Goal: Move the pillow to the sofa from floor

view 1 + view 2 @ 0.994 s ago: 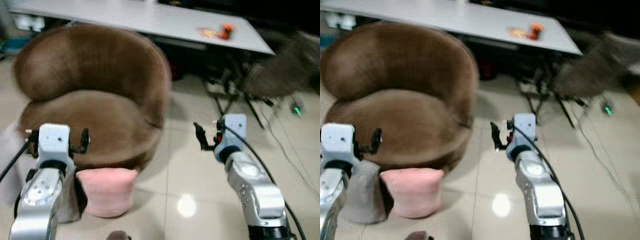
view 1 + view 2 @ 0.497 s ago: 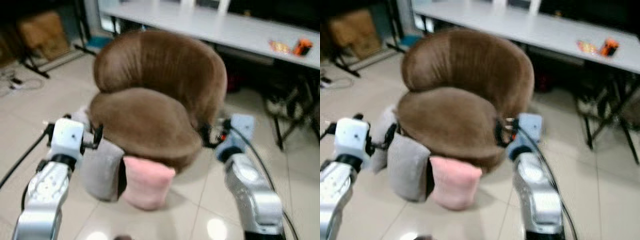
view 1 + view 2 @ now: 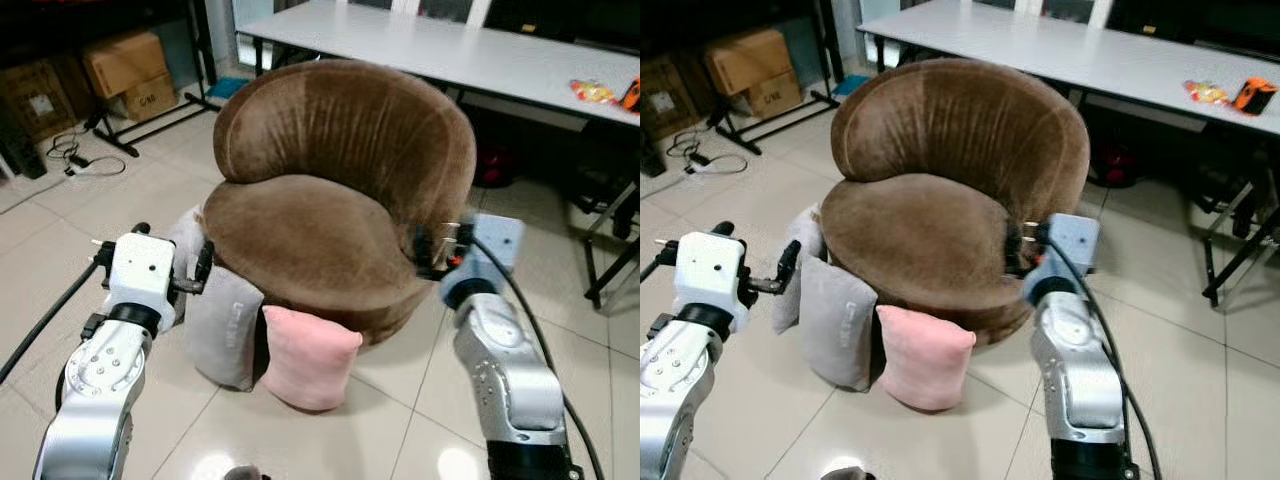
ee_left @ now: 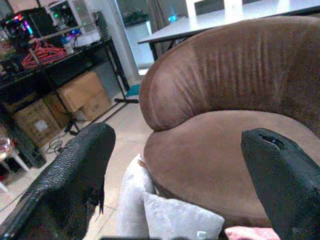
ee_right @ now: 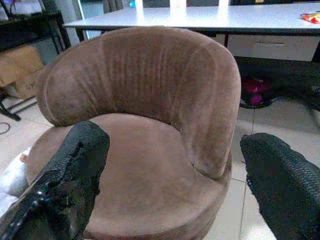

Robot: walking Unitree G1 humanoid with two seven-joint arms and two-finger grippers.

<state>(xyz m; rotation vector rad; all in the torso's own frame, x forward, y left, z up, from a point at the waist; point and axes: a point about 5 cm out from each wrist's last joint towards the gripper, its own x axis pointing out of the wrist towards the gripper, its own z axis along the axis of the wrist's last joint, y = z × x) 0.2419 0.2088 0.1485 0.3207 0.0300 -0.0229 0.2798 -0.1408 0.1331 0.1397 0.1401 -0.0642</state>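
Both end effectors are spread wide and hold nothing; the left end effector hangs just above the grey pillow, its fingers apart in the air, touching no cushion; the right end effector hovers at the near right edge of the sofa, its fingers parted with the brown seat showing between them. Both silver arms reach forward and slightly upward from the lower corners of the head views, elbows bent, wrists level, cables trailing from each.

The pink pillow stands upright on the tiled floor, leaning against the front base of the sofa, between the two arms; the grey pillow stands just beside it on the left, touching it; a paler pillow sits behind the grey one, against the sofa's left side.

Compared with half a second ago the picture is sharper and the view sits a little farther back and higher; the pillows lie as they did; the arms keep the same raised pose.

Farther off, a long white desk runs behind the sofa, with small orange items near its right end; cardboard boxes and a cable on the floor lie to the far left.
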